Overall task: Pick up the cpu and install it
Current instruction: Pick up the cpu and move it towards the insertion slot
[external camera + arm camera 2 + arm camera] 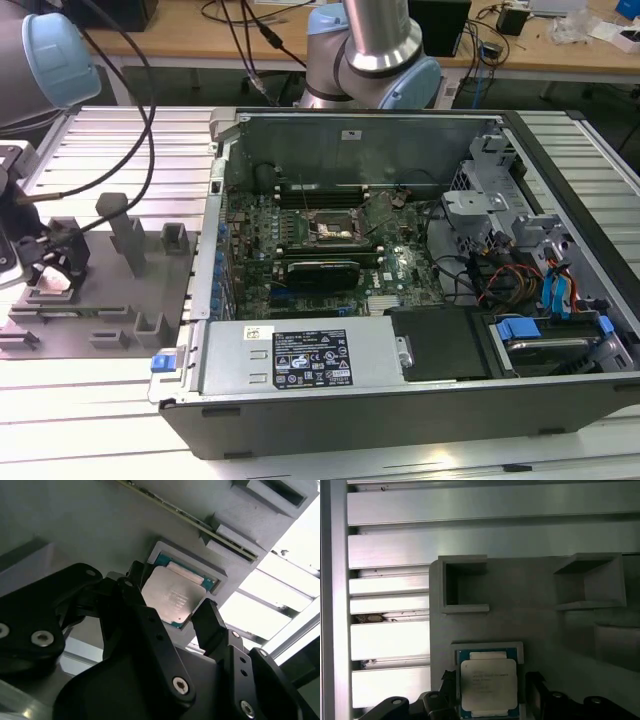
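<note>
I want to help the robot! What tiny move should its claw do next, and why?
Probably close the claw on the cpu. In both wrist views its fingers stand apart on either side of the cpu, which lies flat in a pocket of the grey holder, so it looks lined up but not gripped.

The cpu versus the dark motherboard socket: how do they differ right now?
The cpu has a pale silvery top; the socket is dark with a metal rim. The cpu lies in a grey holder outside the case, the socket inside it on the motherboard. The hand straddles the cpu, open; the socket lies well away from it. Both are square.
</note>
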Robot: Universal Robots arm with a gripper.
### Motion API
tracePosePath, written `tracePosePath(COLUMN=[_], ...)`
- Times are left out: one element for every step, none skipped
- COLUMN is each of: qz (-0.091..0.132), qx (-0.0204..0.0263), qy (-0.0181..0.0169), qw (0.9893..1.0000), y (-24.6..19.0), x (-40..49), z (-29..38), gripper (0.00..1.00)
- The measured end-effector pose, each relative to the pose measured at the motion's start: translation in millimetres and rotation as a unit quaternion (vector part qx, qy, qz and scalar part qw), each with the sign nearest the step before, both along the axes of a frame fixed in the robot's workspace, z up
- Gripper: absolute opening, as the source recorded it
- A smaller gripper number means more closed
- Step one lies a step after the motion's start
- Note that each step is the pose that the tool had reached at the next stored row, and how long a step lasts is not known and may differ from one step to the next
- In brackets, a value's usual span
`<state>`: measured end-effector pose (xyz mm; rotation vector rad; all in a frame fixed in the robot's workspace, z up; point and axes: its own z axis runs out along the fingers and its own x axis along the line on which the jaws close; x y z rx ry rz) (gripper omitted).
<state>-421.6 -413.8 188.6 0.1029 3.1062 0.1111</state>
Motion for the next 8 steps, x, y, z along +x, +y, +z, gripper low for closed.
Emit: tracePosePath(qz=[0.0, 0.0, 0.0, 0.0, 0.0, 0.0, 0.0, 0.0], qx=[0.0, 0.0, -0.0001, 0.0023, 0.0047, 0.0062, 0.007, 0.007], qy=[0.0, 0.0, 0.0001, 0.005, 0.0113, 0.0166, 0.0207, 0.0207], qw=[1.0, 1.0, 1.0, 1.0, 0.9999, 0.9998, 0.9998, 0.9998], y=[0.1, 0.1, 0.1, 0.1, 0.1, 0.1, 0.1, 0.1], x=[-0.1, -0.1, -0.2, 0.1, 0.5, 0.9, 1.2, 1.2], z=[-0.1, -0.1, -0.1, -0.3, -0.5, -0.6, -0.6, -0.5], gripper=[0.66, 0.66, 0.66, 0.66, 0.66, 0.66, 0.66, 0.66])
